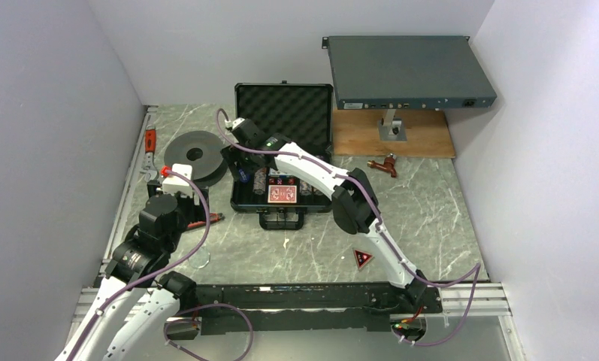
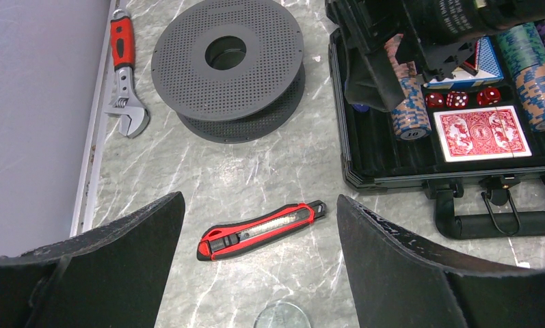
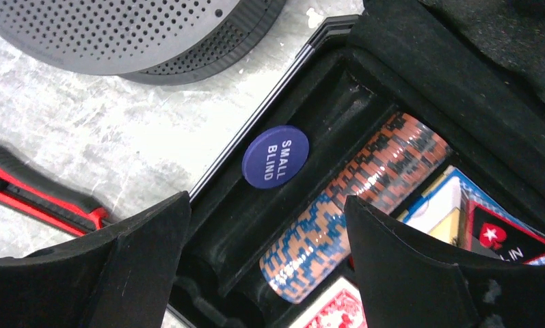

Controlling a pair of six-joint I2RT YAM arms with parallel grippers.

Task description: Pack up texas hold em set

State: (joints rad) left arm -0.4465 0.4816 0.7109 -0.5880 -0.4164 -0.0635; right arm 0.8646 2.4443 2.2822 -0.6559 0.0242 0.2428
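The black briefcase (image 1: 245,201) lies open mid-table, its foam lid (image 1: 283,109) standing up behind. In it are striped chip stacks (image 2: 409,102), a red deck (image 2: 483,132), a blue deck (image 3: 447,205) and red dice (image 2: 454,99). My right gripper (image 3: 266,232) is open and empty over the case's left end. Below it the blue round button (image 3: 275,156), marked SMALL BLIND, lies in the leftmost slot beside an orange-blue chip stack (image 3: 355,205). A red-black triangular marker (image 1: 362,259) lies on the table to the right. My left gripper (image 2: 259,225) is open and empty, left of the case.
A red utility knife (image 2: 259,231) lies under my left gripper, a clear disc (image 2: 282,318) near it. The dark grey spool (image 2: 227,65) and a red-handled wrench (image 2: 122,68) lie left. The grey rack-mount box (image 1: 409,71) stands back right on a wooden board (image 1: 424,135).
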